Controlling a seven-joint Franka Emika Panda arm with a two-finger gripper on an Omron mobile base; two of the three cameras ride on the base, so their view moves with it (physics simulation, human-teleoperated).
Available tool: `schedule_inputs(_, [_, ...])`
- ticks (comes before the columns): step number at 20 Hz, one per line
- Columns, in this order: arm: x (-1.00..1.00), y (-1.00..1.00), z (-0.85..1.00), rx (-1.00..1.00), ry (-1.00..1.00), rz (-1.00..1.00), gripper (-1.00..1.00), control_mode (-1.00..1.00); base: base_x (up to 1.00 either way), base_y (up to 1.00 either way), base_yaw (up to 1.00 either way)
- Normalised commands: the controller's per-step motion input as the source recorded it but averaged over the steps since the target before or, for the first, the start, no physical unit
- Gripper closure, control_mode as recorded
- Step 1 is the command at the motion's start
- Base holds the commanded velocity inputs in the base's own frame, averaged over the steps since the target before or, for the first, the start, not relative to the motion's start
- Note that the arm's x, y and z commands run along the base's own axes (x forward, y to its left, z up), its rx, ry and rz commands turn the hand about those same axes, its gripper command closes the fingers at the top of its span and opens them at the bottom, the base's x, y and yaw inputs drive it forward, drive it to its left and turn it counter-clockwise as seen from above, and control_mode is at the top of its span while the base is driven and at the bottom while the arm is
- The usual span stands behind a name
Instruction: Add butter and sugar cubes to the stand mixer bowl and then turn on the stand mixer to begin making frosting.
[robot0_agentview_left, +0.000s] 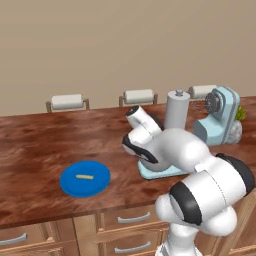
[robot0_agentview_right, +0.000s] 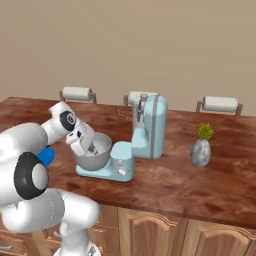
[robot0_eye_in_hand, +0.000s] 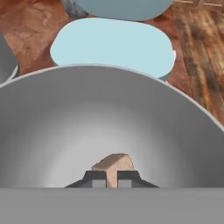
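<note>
butter (robot0_agentview_left: 84, 176) on blue plate (robot0_agentview_left: 98, 184), stand mixer (robot0_agentview_left: 218, 116) behind white arm (robot0_agentview_left: 190, 165)

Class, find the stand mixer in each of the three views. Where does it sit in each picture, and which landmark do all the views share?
Left base view: mixer at the right, partly behind the arm.
Right base view: mixer in the centre, its base reaching left.
Hand view: the mixer's pale-blue base at the top, beyond the bowl rim.
Shared landmark: the wooden counter under it.

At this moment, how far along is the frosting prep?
Nothing is in the bowl yet. The gripper is shut on a small cube over the bowl's inside, not yet released. The butter lies on the blue plate. The mixer is untouched.
</note>
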Motion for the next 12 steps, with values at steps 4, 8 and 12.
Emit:
schedule_inputs(4, [0.00,-0.08,-0.58,0.14,0.00,0.00,-1.00,-1.00,0.00,0.00,0.00])
schedule_inputs(8, [0.00,0.00,-0.31,0.12,-0.01,0.00,-1.00,-1.00,0.00,0.00,0.00])
schedule_inputs(12, [-0.26,0.00,0.00,0.08,-0.09,0.00,-1.00,-1.00,0.00,0.00,0.00])
